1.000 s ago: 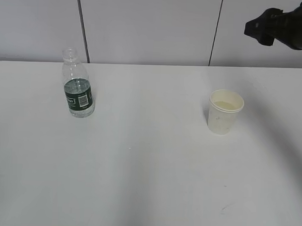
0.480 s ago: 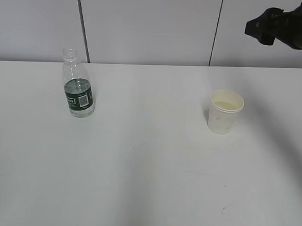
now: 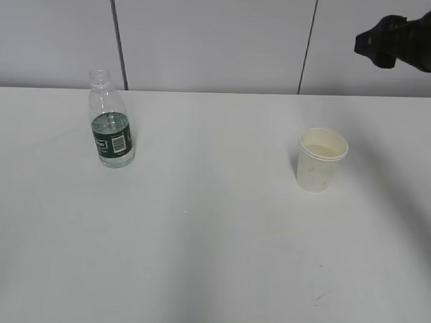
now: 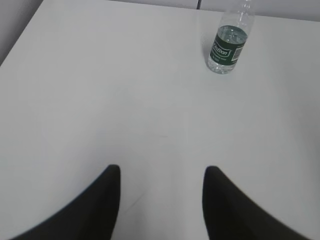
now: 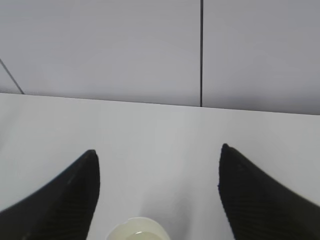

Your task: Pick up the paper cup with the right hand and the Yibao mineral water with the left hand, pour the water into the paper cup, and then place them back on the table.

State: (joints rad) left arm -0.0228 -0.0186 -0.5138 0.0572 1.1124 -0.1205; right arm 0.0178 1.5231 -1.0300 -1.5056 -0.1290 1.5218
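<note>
The paper cup [image 3: 322,159] stands upright on the white table [image 3: 213,239], right of centre, with liquid inside; its rim [image 5: 137,228] shows at the bottom edge of the right wrist view. The Yibao mineral water [image 3: 111,122] stands upright at the left, capless, partly filled, and appears far ahead in the left wrist view [image 4: 229,41]. My right gripper [image 5: 159,155] is open with nothing between its fingers, high above and to the right of the cup; its tip [image 3: 379,44] shows at the upper right of the exterior view. My left gripper [image 4: 161,172] is open and empty over bare table, well short of the bottle.
A grey panelled wall [image 3: 205,41] with dark vertical seams rises behind the table's far edge. The table's left edge [image 4: 20,37] shows in the left wrist view. A small dark mark [image 3: 323,296] lies near the front right.
The right gripper's tip has shifted slightly to the right in the exterior view. Bottle and cup have not moved.
</note>
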